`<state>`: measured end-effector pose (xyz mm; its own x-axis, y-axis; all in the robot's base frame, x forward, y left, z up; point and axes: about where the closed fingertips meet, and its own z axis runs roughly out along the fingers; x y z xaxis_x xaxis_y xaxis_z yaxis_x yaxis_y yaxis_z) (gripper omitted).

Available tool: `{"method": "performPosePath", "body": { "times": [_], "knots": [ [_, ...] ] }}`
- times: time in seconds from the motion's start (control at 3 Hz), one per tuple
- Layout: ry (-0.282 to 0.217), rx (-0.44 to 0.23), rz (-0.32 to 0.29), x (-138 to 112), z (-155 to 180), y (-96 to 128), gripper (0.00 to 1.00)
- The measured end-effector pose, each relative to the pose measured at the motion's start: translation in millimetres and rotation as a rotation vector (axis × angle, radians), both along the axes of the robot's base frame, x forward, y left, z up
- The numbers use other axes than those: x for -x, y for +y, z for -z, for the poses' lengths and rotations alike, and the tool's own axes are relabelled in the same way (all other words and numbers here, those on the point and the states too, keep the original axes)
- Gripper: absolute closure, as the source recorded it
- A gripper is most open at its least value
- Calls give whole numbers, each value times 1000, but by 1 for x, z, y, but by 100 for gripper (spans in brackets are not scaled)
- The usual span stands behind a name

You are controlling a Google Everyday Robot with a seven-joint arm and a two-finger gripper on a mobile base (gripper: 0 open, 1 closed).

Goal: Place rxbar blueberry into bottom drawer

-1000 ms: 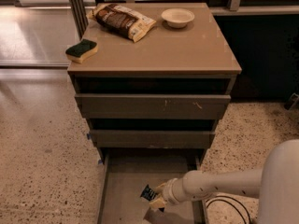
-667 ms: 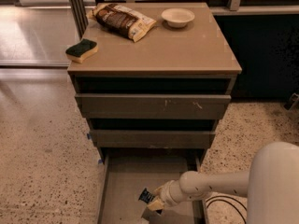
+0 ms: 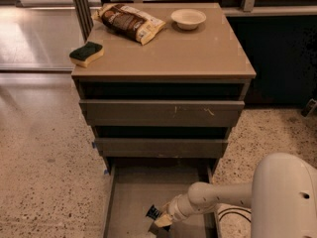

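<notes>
1. The gripper [image 3: 161, 220] is low in the bottom drawer [image 3: 136, 192], near the front of its floor and a little right of the middle.
2. It is clenched on the bar [image 3: 153, 212]. The dark wrapper with white print sticks out to the left of the tan fingertips [image 3: 163, 221].
3. The bar is tilted, with its free end pointing up and to the left. Whether its lower edge touches the drawer floor cannot be told.
4. The arm [image 3: 218, 196] reaches in from the right, crossing the drawer's right side. The robot's white body [image 3: 285, 197] fills the lower right corner.
5. The bottom drawer is pulled well out from the cabinet [image 3: 198, 58]. Its flat floor and thin sides are in view.
6. The middle drawer [image 3: 161, 147] and top drawer [image 3: 161, 113] are each pulled out a little, with a dark gap above each front.
7. On the cabinet top, a bag [image 3: 130, 22] lies at the back left and a bowl [image 3: 188, 19] sits at the back, just right of it.
8. A sponge [image 3: 86, 53] lies at the left edge of the top, green side up, well apart from the bag and bowl.
9. A dark cable [image 3: 231, 214] lies on the speckled floor [image 3: 44, 172], just right of the drawer and under the arm.
</notes>
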<state>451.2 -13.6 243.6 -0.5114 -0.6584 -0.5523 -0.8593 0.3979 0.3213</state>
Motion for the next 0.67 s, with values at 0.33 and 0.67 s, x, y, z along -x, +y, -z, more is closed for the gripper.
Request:
{"method": "performPosePath", "body": {
  "times": [0.33,0.67],
  "knots": [
    [-33,7,-13,-12,29,1,100],
    [-68,18,0,-37,68,4,100]
  ]
}}
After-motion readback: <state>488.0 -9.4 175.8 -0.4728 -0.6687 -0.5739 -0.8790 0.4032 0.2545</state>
